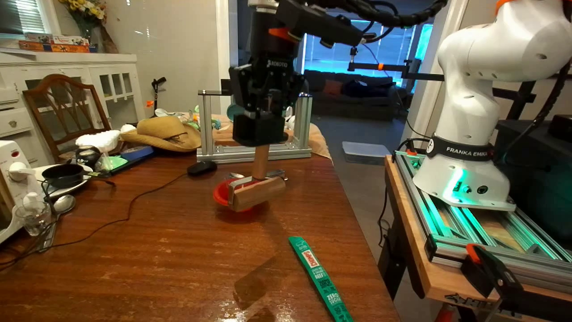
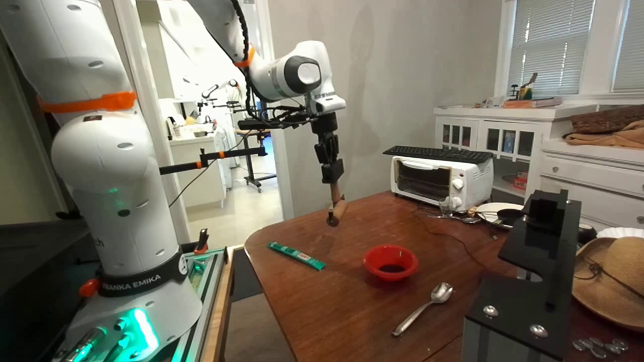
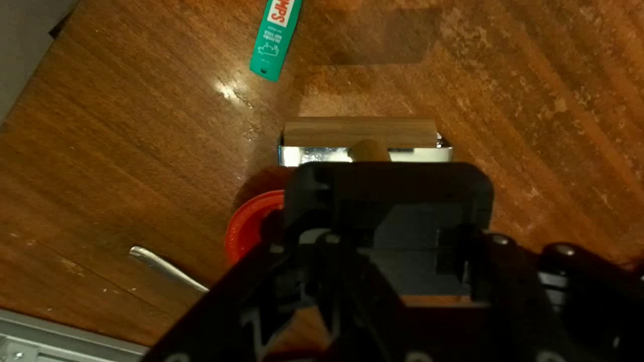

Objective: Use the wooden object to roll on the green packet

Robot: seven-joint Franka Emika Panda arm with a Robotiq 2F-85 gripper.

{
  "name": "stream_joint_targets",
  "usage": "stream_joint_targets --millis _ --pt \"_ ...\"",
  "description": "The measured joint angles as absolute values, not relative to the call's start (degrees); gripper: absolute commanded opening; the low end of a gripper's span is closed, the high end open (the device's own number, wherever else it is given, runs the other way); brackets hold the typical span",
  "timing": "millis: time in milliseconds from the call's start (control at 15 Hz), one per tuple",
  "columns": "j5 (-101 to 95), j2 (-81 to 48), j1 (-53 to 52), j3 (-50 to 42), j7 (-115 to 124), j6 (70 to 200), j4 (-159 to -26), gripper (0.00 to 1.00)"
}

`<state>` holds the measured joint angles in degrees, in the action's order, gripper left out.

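Gripping the roller by its handle, the gripper held it above the desk. The packet lay flat near the desk's edge — up and left of the roller in the wrist view, its long axis roughly square to the roller's — so rolling lengthwise likely required shifting over, then lowering.

In both exterior views the white arm stands on its base, at 3 o'clock in an exterior view, a green light glowing there. Its forearm slants down from 11 o'clock in an exterior view to a bent wrist. Below hangs the gripper, nearly upright, pointing to 6 o'clock, fingers clamped in a grip.
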<state>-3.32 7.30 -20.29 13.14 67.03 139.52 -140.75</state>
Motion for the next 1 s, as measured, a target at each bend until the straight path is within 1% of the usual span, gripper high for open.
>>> stream_joint_targets --millis 533,1000 --pt "2.46 19.53 -11.43 10.16 61.24 133.31 -146.37 0.22" --pt "5.34 24.2 -4.7 3.52 47.53 128.49 -147.52 0.22"
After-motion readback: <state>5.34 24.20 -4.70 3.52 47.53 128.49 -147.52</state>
